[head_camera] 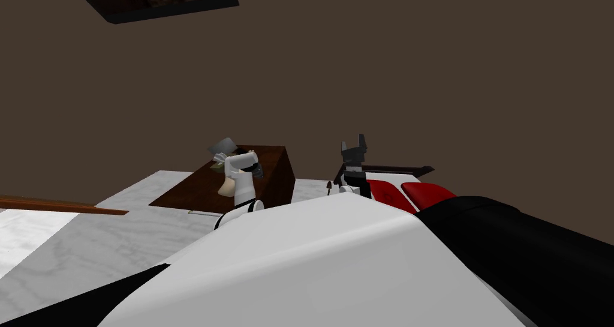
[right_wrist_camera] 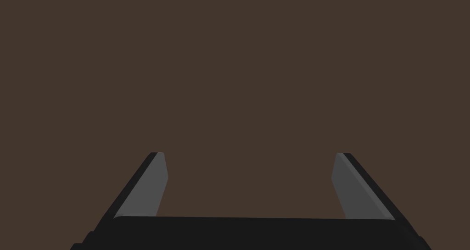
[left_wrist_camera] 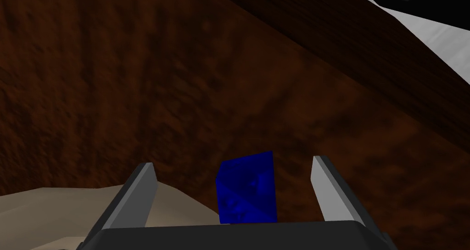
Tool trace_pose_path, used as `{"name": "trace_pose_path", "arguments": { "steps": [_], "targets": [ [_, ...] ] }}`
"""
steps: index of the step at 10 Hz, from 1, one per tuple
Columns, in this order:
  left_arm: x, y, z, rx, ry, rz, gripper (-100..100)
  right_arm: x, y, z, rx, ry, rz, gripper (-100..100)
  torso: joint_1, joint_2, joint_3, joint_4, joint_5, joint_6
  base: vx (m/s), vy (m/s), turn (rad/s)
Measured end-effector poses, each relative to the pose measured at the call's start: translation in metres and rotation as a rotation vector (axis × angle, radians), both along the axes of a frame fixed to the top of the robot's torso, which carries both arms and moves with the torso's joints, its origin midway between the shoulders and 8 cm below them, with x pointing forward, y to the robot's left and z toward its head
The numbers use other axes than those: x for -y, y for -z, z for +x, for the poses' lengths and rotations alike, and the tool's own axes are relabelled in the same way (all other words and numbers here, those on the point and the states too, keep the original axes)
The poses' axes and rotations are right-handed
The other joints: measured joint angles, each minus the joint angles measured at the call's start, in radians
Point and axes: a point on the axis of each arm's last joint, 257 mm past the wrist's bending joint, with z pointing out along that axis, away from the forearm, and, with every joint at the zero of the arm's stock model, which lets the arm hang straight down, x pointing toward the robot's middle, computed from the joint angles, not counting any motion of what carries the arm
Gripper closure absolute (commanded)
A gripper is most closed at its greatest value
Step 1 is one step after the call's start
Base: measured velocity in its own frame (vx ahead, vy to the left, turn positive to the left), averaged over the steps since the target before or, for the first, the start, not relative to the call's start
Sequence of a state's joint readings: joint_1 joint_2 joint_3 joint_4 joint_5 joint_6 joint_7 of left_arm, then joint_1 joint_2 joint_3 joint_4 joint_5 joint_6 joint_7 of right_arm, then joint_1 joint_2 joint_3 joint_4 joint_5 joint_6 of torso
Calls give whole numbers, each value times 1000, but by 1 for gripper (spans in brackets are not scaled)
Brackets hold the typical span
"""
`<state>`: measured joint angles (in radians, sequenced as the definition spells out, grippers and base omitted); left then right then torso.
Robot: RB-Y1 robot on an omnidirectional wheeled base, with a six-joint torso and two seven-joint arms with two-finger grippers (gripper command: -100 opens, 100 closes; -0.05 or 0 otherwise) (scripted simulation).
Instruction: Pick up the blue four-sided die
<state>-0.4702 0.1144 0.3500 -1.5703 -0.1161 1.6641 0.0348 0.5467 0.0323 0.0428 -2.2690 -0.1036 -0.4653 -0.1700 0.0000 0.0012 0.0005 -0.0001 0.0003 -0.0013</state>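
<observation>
Left gripper (left_wrist_camera: 233, 163): 2 light grey blade fingers (left_wrist_camera: 137, 197) spread wide and pointed down at the top of a dark brown wooden table (left_wrist_camera: 183, 100). They grip nothing.

Blue four-sided die (left_wrist_camera: 248, 190): deep, saturated blue, with flat triangular faces meeting at sharp edges. The faces carry faint darker markings that cannot be read. It sits on the table top between the 2 fingers, close in toward the gripper's dark body. There is a clear gap on either side and it touches neither blade.

Beige object (left_wrist_camera: 55, 201): pale, with a soft outline and an unclear shape. It lies on the same top, reaching past 1 finger and partly in view between the 2. Whether it touches that finger cannot be told.

Table, seen from across the room: low and box-like, standing on a pale marbled floor (head_camera: 120, 239). The left arm (head_camera: 243, 179) bends over it.

Right gripper (head_camera: 355, 144): held up in the air, well apart from the table, with its tips pointing upward. Its 2 fingers (right_wrist_camera: 151, 187) are spread wide and hold nothing.

Red cushions (head_camera: 427, 194): 2, side by side, near the right arm.
</observation>
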Motion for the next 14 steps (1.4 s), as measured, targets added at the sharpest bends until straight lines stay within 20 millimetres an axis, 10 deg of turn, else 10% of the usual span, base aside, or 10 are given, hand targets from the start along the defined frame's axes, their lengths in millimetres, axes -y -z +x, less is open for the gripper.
{"name": "trace_pose_path", "arguments": {
  "steps": [1,5,6,7,13,14],
  "targets": [
    [0,0,1,2,0,0,100,0,0,0,0,0,0,0,0,-1,-1,0,0,0,0,0,0],
    [0,0,1,1,0,0,100,0,0,0,0,0,0,0,1,-3,-2,-1,1,0,0,0,0],
    [0,0,1,2,0,0,0,0,0,0,0,0,0,0,1,-3,-2,-1,1,0,0,0,0],
    [0,0,1,2,0,0,100,0,0,0,0,0,0,0,1,-3,-2,-1,1,0,13,-2,3],
    [2,-16,-15,3,1,1,100,0,0,0,0,0,0,0,0,-3,-2,-1,0,0,16,-3,5],
    [2,-16,-15,2,1,1,0,0,0,0,0,0,0,0,1,-3,-2,-1,1,0,0,0,0]
  ]
}}
